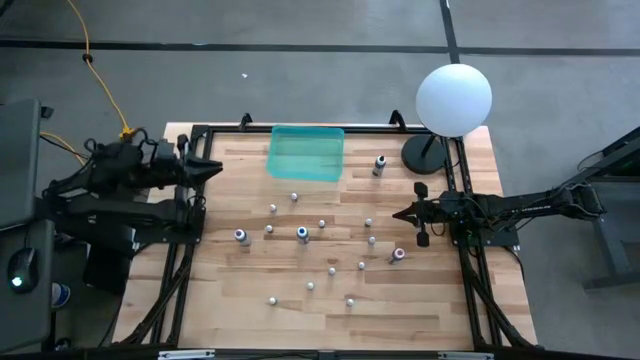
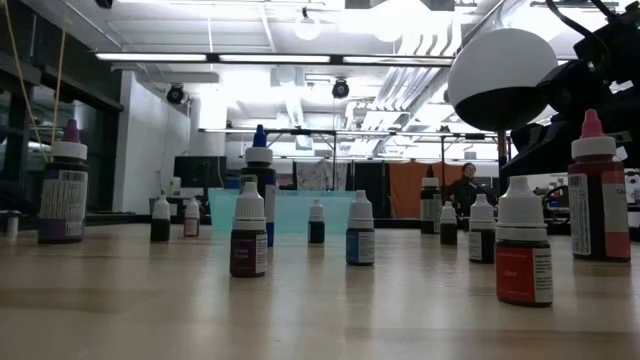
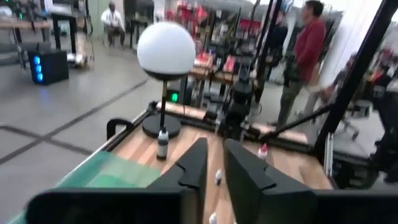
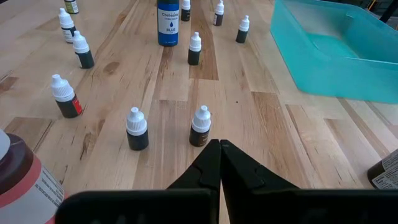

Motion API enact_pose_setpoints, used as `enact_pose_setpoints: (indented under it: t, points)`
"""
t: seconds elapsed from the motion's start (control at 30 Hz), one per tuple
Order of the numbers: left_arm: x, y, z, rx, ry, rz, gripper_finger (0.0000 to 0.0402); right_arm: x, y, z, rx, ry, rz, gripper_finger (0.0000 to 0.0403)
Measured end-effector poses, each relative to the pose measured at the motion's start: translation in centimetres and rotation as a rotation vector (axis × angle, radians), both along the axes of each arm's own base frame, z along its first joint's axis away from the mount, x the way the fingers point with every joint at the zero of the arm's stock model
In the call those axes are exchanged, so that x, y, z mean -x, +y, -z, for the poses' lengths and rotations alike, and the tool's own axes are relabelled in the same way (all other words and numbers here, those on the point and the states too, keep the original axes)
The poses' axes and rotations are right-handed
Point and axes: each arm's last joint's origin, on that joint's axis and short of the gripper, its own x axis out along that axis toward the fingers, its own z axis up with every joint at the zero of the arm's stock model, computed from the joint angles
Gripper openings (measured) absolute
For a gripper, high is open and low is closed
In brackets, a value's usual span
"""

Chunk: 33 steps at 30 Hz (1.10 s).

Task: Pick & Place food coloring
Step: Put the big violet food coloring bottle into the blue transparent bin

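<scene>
Our left tool (image 1: 213, 168) hovers slightly parted and empty at nine o'clock; our right tool (image 4: 220, 163) sits clenched at three. Food coloring bottles (image 1: 302, 234) dot the surface (image 1: 420, 300) centre, teal bin (image 1: 306, 153) at twelve.

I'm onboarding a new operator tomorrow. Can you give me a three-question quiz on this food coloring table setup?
1. True or false: the translucent teal plastic bin already holds a food coloring bottle.
2. Multiple choice: the white globe lamp on a black base stands at the table's A) far right corner, B) near left corner, C) centre.
3. Fill in: the right tool has its fingers ____, holding nothing.

Key
1. False; the bin looks empty.
2. A.
3. Shut. The left tool shows a narrow gap at the left edge.
</scene>
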Motion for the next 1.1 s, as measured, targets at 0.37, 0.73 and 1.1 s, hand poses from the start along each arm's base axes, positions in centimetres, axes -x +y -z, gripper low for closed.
enact_pose_setpoints:
  t: [0.37,0.73,1.1]
  points:
    - [-3.0,-0.1,-4.0,0.043,0.5,0.056,0.0216,0.0,0.0,0.0,0.0,0.001,0.0,0.0]
    - [-5.5,-0.6,-2.1,0.274,0.983,0.196,0.0275,0.0,0.0,0.0,0.0,0.0,0.0,0.0]
    - [-6.3,-0.8,-0.3,0.377,1.086,0.198,0.0276,0.0,0.0,0.0,0.0,0.0,0.0,0.0]
